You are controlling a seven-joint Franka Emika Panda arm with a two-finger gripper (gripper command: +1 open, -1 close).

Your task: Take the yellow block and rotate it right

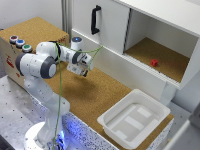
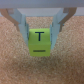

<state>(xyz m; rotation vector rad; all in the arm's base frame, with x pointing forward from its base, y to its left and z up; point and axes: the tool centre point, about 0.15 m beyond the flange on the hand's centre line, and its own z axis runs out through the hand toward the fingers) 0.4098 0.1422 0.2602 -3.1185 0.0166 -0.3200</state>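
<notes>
Between the gripper [image 2: 41, 31] fingers, the yellow block [image 2: 40, 42] is pinched above the cork surface [image 2: 15, 65]. Its face shows a dark "T" over a dash

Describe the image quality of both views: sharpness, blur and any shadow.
Wrist view: soft and low-resolution, yet the small yellow-green cube block and its dark markings read, with shadow just below it; the tool fingers are blurred. Exterior view: evenly lit, mildly soft; the small red block lacks detail.
</notes>
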